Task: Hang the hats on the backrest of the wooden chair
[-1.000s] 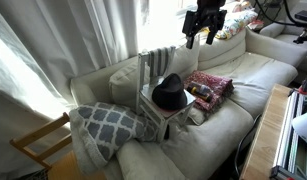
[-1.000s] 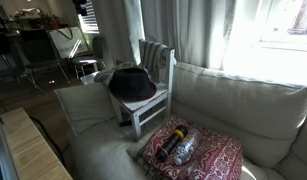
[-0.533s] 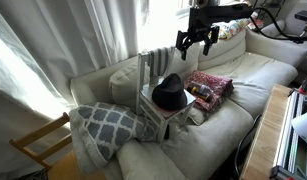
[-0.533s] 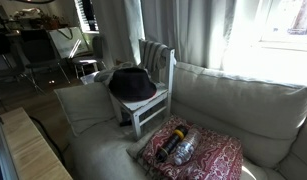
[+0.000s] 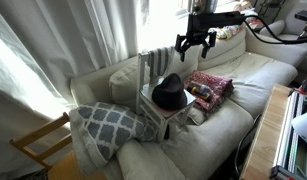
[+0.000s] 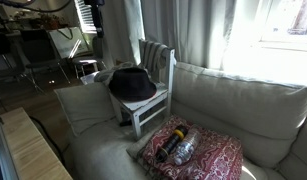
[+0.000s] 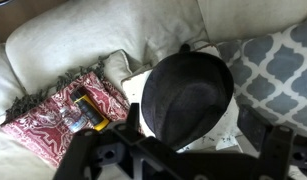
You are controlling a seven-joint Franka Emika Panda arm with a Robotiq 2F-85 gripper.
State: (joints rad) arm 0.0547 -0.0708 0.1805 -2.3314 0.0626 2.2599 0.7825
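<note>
End effector (image 5: 194, 44) spread wide and empty, high over the sofa (image 5: 243, 75), at about 1 o'clock of the black hat (image 5: 170, 93) in an exterior view. Straight below in the wrist view, that hat, crown up, flat on the seat of the wooden chair (image 5: 153, 105); no red hat to be made out anywhere.

Step in hand, by the look of it: coming down for a pinch. Best to take the brim at one edge rather than the domed crown, likely too broad and soft for a firm hold. Then lift clear of the seat before swinging toward the backrest (image 5: 158, 62) at 11 o'clock of the hat. Aim the crown over a corner post, not the slats.

Open air above the chair, tighter at the sides: red patterned cushion (image 5: 208, 87) just beside at 3 o'clock, grey diamond pillow (image 5: 108, 125) at 8 o'clock, curtains (image 5: 93, 40) close behind the backrest. Worth pressing lightly, with the chair on soft cushions and perhaps tippy.
</note>
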